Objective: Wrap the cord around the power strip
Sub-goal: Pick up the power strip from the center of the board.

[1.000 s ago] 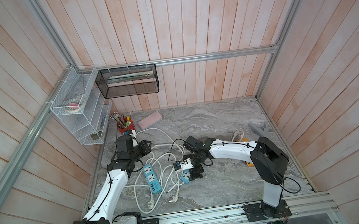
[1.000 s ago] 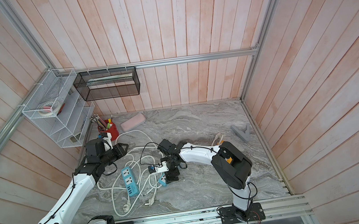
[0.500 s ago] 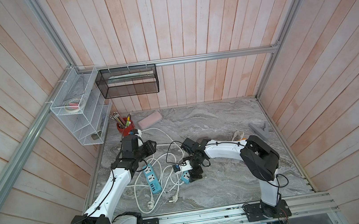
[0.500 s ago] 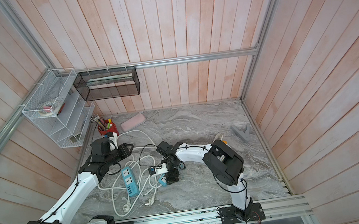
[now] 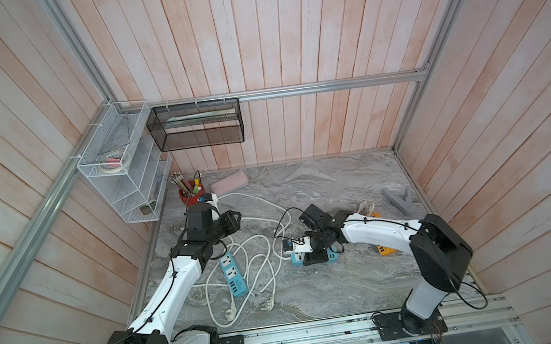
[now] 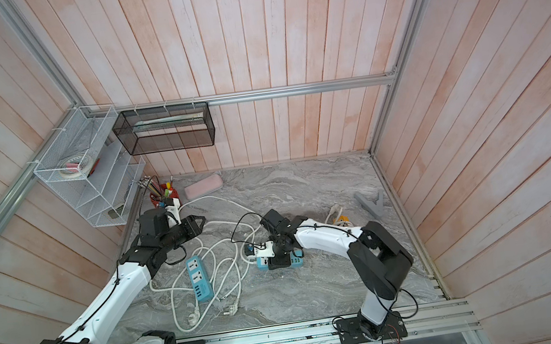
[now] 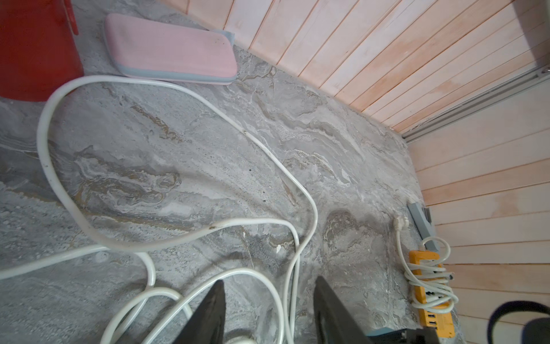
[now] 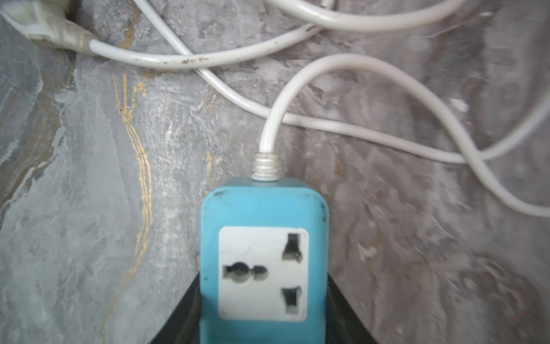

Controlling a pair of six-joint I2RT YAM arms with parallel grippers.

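Power strip (image 8: 263,205) in right hand (image 8: 263,278), cord (image 8: 357,64) loose

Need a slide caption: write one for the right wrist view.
Right fingers pinch the blue strip, its white cord trailing loose across the grey table.

The power strip (image 8: 262,205) is sky blue with a white socket face, and the cord (image 8: 267,138) is dingy off-white. The tabletop (image 8: 89,193) is grey marble swirls with gold veins. Also a pink pouch (image 7: 169,49), red cup (image 7: 29,47), and orange strip (image 7: 443,323).
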